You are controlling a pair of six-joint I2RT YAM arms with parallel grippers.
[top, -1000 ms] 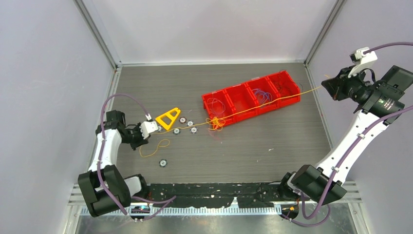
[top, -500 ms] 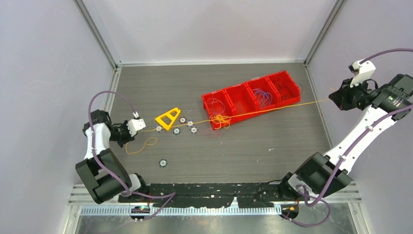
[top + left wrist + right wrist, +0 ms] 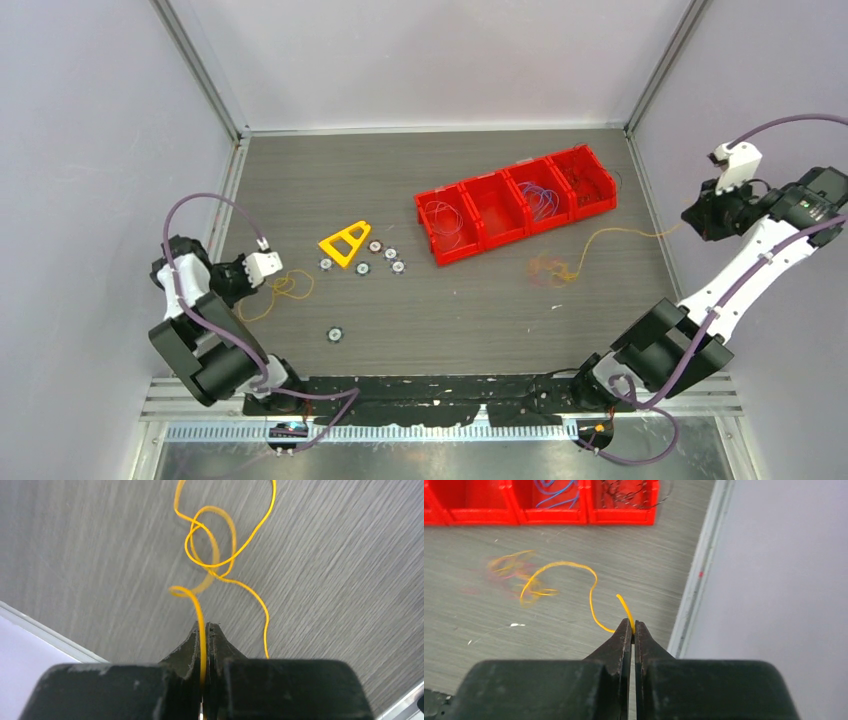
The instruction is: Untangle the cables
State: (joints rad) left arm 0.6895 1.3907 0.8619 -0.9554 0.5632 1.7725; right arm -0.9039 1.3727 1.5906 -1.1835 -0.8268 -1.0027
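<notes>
**A:** Where did the cables (image 3: 548,268) lie, going by the tray (image 3: 478,244)?

**B:** A faint yellow-and-reddish tangle (image 3: 516,572) sat on the table (image 3: 450,320) just in front of the tray's right half. One yellow strand (image 3: 566,563) curved from it out past the tray's right end, up to the right gripper (image 3: 632,625).

**A:** Were its jaws gripping?

**B:** Yes, they were clenched on that strand's tip.

**A:** And the left gripper (image 3: 207,629)?

**B:** It was well off the tray's left end, beyond the triangle (image 3: 345,242) and the discs (image 3: 385,253). Its jaws were pinched tight on a separate yellow cable (image 3: 199,612), which coiled in loose loops on the table just ahead of the fingertips. That cable lay well apart from the tangle.

**A:** Was anything in the tray?

**B:** There were thin loops in the leftmost compartment, purple-blue ones in the third from the left, and dark ones in the rightmost. I could not tell what the second held.
</notes>
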